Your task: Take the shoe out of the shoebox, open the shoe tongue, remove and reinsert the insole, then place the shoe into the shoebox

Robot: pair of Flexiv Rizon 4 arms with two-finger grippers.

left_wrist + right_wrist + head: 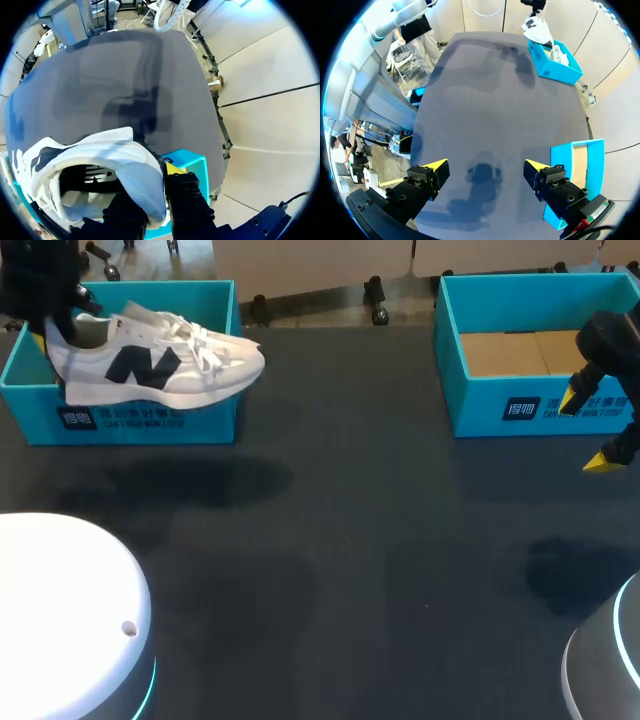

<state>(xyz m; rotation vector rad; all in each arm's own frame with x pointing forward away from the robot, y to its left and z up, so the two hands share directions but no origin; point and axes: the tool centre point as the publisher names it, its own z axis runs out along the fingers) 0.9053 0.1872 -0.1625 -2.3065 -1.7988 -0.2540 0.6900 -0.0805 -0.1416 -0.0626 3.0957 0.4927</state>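
Shoebox [150,422], teal, open-topped: white shoe [150,365] held above its rim, toe projecting past its right wall. Left pincer [152,187] clamps the heel collar, one finger inside, one outside. Well right of the shoebox, second teal box [480,405] contains brown cardboard [510,352]. Right pincer [486,165] spread wide at its front wall.

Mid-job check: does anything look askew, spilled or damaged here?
Nothing spilled or damaged. The shoe rides high over the left box, toe jutting past its wall, but only because the left hand grips its heel. The right hand hangs open by the other box.
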